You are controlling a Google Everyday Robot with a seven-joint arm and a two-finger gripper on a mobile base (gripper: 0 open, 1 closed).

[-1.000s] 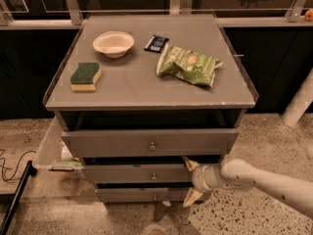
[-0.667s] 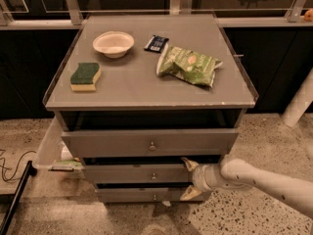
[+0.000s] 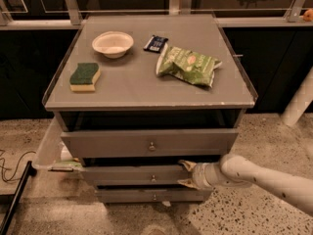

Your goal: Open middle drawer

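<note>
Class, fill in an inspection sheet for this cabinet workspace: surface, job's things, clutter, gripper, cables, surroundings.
Surface: grey cabinet top, flat.
Job's things: middle drawer, round knob at centre, between top drawer and bottom drawer.
Clutter: bowl, sponge, dark packet and chip bag, all on the top.
Gripper: gripper at the middle drawer's right end.
Cables: black cable on the floor, left.
Surroundings: speckled floor; white post to the right.
</note>
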